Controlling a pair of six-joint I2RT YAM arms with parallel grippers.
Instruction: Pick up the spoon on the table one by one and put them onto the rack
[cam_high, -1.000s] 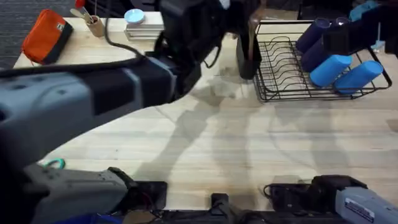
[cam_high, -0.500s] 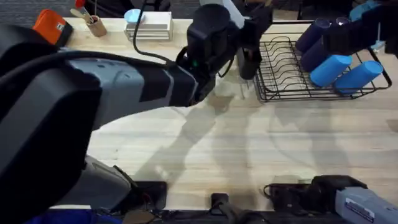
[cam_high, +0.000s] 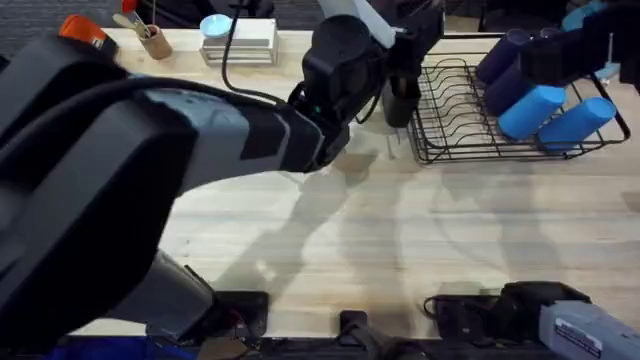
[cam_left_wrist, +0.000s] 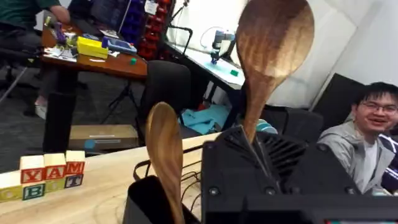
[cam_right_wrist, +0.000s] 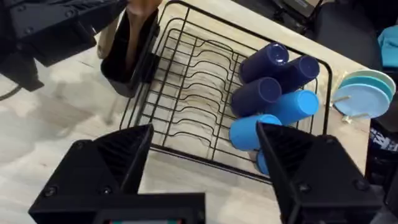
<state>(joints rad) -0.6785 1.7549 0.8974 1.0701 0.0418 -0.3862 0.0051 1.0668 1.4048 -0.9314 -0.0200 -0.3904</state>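
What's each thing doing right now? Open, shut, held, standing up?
Left gripper: jaws shut on a spoon.
Held wooden spoon: upright, bowl up.
Other wooden spoon: standing in the cutlery caddy.
Right gripper: jaws open, empty.
Blue cups: lying on the rack.

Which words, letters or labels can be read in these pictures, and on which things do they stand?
"YAM": top row of the wooden letter blocks on the table.
"C B T": bottom row of those blocks, faint; the last letter is uncertain.
White label on the right arm's base: print too small to read.
Orange pouch: its patch is unreadable.
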